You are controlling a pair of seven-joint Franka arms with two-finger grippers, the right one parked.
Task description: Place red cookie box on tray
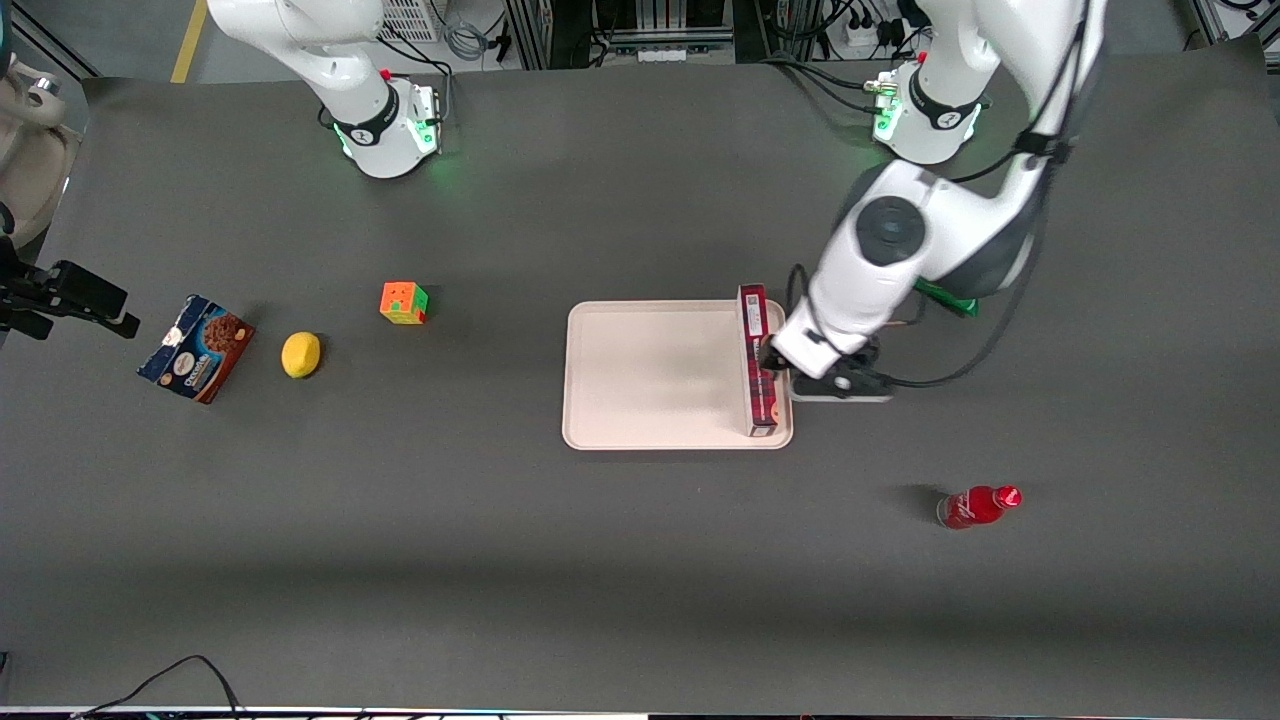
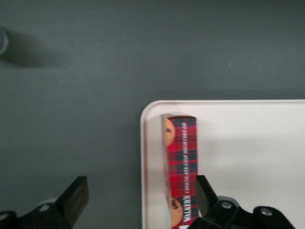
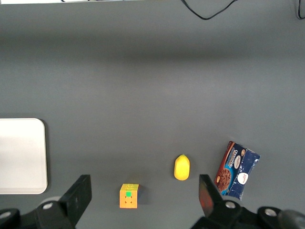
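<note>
One long, thin dark red tartan cookie box (image 2: 182,169) lies on the flat pale pink rectangular tray (image 1: 655,375), along the tray's edge toward the working arm's end of the grey tabletop (image 1: 640,560). The hand (image 1: 772,358) hovers over it, its black fingers (image 2: 206,193) spread wide apart, one beside the box.

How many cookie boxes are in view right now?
2: the red cookie box on edge on the tray, between the open gripper fingers; the blue cookie box toward the parked arm's end.
</note>
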